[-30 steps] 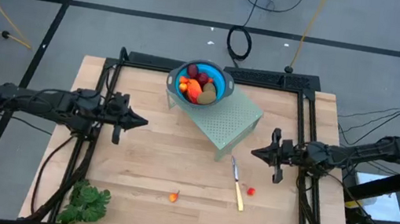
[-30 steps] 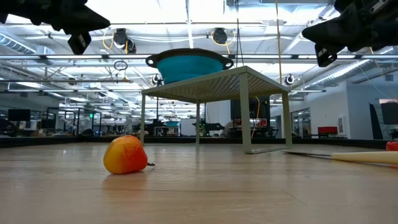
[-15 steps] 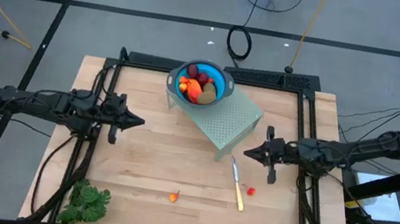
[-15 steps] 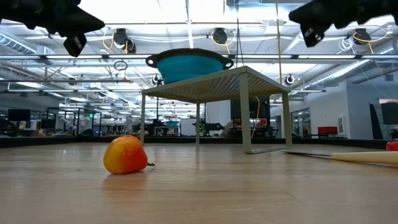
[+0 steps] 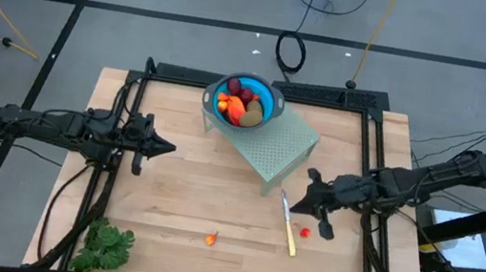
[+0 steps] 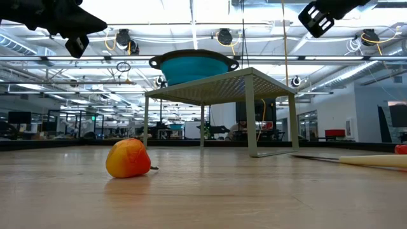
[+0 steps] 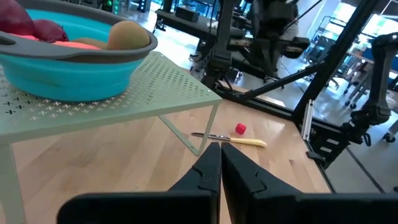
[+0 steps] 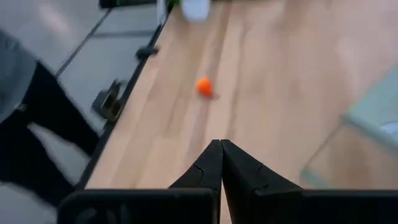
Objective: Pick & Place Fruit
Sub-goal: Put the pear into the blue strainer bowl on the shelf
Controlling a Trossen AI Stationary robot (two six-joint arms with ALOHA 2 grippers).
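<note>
The right gripper (image 5: 299,203) is held closed and empty above bare wooden table (image 5: 184,205), just beside the yellow-handled knife (image 5: 289,225) and a small red bit (image 5: 305,231). The left gripper (image 5: 172,149) is likewise pressed shut, holding nothing. Most fruit (image 5: 241,104) is heaped in the smooth blue bowl (image 5: 270,101) on the perforated green stand (image 5: 277,144); an orange piece (image 5: 211,238) lies apart near the front edge.

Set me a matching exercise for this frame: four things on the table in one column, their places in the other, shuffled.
Things:
1. blue bowl
2. knife
3. leafy green bunch
4. left tool

Places:
A. near corner of the table, on the left arm's side
B. on the green perforated stand
C. flat on the wood beside a small red piece
D. above bare wood, shut, left of the stand

Pairs: 1-B, 2-C, 3-A, 4-D
</note>
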